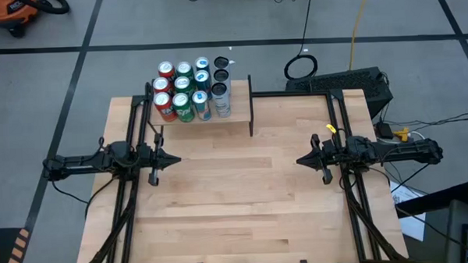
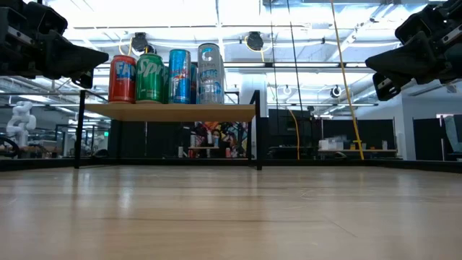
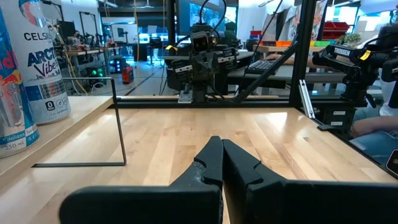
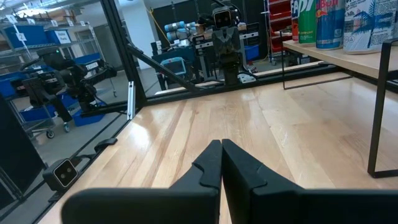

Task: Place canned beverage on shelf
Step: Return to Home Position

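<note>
From above, the shelf (image 1: pixel 239 100) stands at the back edge of the tabletop (image 1: pixel 237 209). The cans (image 1: pixel 192 88) are packed on its left part in four columns: red, green, blue, then black-topped ones. The shelf's right end is bare, and no can shows on the tabletop itself. The left gripper (image 1: pixel 175 158) and the right gripper (image 1: pixel 300 160) hang at opposite sides of the tabletop, tips pointing at each other, well apart from the shelf and holding nothing.

From table height, the front row reads red, green, blue and silver-white, all upright on the shelf. Both arms are raised at the picture's upper corners.

The left wrist camera shows its own jaws pressed together with nothing between them. The nearest cans stand off to one side, near but not touched.

The right wrist camera shows much the same: jaws clenched on nothing, with the shelf and its cans off to the side, apart.

My judgement is that the placing looks finished, since every can in view stands on the shelf; what is left seems only to settle both arms at rest
</note>
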